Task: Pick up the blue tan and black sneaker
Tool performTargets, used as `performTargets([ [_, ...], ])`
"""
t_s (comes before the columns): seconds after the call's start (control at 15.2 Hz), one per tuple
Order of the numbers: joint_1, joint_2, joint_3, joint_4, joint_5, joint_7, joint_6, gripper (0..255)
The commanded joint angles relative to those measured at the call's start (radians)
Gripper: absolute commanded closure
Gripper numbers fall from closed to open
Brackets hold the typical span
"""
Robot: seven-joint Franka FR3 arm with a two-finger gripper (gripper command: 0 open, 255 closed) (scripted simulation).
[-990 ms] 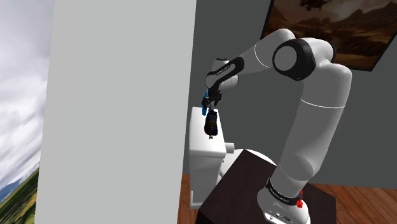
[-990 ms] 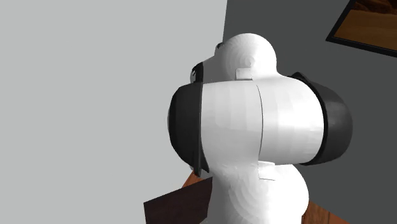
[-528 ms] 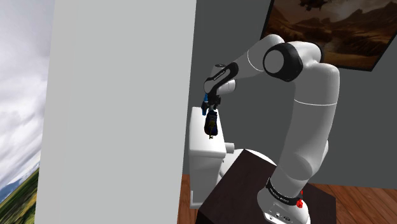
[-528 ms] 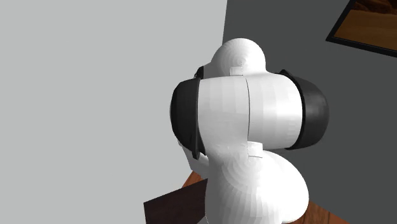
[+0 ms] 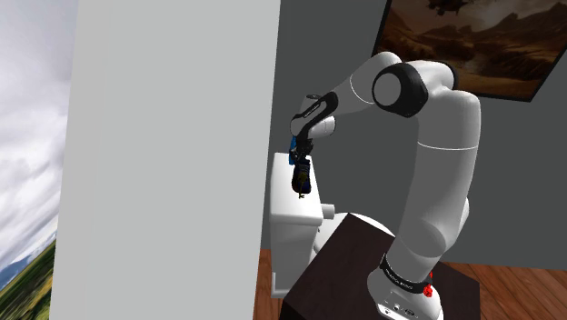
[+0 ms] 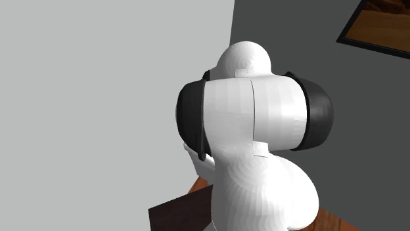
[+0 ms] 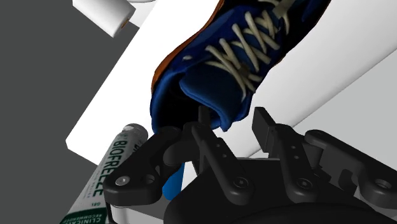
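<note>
The black gripper (image 7: 232,127) is nearly closed on the sneaker (image 7: 197,67). One finger reaches into the dark mouth of the shoe and the other sits outside it, with the padded blue collar pinched between them. The shoe's upper is a smooth deep blue, with thick cream laces (image 7: 245,54) crossed in rows, a black lining and a thin orange-tan edge along the sole. Beyond it lies a flat white slab (image 7: 108,114). A green-and-white tube (image 7: 105,184) printed BIOFREEZE lies close beside the gripper, and a plain white cylinder (image 7: 108,16) lies further off. In the shoulder view the sneaker rests at the frame's centre, on top of a boxy white unit (image 5: 293,227), under the glossy white arm (image 5: 445,173). A flat grey wall (image 5: 173,164) covers the left half.
</note>
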Motion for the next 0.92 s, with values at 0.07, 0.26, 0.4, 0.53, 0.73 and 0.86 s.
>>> performTargets([
  [0.07,0.001,0.001,0.001,-0.001,0.000,0.001,0.000,255],
  [0.26,0.000,-0.001,0.000,-0.002,0.000,0.000,-0.001,255],
  [0.4,0.003,-0.020,-0.004,0.002,-0.008,0.004,-0.024,255],
  [0.53,0.006,-0.039,-0.007,0.008,-0.015,0.009,-0.047,255],
  [0.73,0.009,-0.065,-0.011,0.017,-0.026,0.015,-0.083,255],
  [0.86,0.011,-0.082,-0.013,0.025,-0.033,0.019,-0.107,255],
])
